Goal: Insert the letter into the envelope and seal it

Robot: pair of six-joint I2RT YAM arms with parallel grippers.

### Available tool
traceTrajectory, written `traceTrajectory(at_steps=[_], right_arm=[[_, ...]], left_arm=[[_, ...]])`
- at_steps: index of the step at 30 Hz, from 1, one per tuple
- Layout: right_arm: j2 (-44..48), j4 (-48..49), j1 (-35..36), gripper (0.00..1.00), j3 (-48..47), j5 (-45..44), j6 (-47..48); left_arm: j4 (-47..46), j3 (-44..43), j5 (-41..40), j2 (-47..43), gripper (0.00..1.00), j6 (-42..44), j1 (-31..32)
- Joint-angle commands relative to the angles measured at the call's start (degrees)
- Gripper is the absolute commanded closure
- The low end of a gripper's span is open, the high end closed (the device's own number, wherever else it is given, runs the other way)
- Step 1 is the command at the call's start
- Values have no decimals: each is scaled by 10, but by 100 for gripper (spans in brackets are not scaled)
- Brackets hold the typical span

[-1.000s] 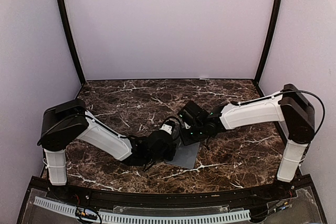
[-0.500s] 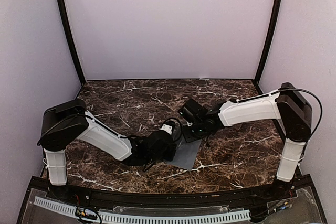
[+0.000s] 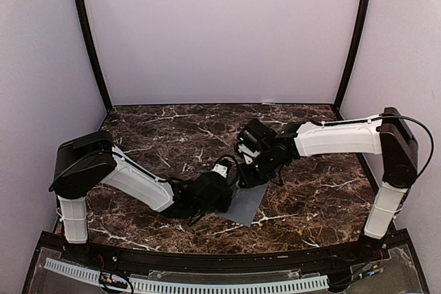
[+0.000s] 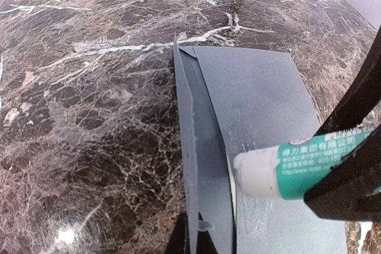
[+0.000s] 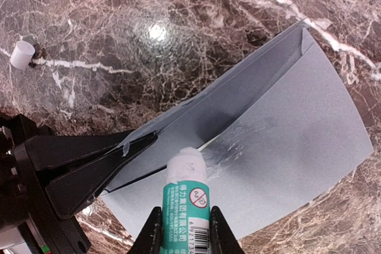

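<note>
L grip: clenched on envelope flap; hold taut
R grip: grasping glue stick; sweep tip ahead of fingers along flap, lightly

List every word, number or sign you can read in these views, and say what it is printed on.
On the glue stick, left wrist view: several lines of white print on the green label, the top one 得力集团有限公司, a lower one starting "http", the rest too small to read.
Same label, right wrist view: a red crossed-out circle sign and a barcode, its digits blurred and cut off.
On the envelope: no writing.
</note>
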State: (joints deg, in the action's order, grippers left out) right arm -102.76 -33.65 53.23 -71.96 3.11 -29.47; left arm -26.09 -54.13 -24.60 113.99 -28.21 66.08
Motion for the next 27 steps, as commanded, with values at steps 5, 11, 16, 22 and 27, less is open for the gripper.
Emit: traceTrajectory(at_steps=[5,11,16,22,27], right_arm=[[-22,-16,1,100,-3,67,-9],[-40,-33,2,100,-3,72,-2],[-59,-58,0,100,-6,57,8],[-79,-88,-10,100,-24,15,15],[-87,-107,-29,100,-39,-19,25]], left_arm=[[20,-11,-3,10,100,12,11],[21,-11,-12,11,100,14,12],[25,-12,-21,11,100,16,14],[23,-14,-26,12,100,25,17],[30,-17,-41,12,100,29,21]])
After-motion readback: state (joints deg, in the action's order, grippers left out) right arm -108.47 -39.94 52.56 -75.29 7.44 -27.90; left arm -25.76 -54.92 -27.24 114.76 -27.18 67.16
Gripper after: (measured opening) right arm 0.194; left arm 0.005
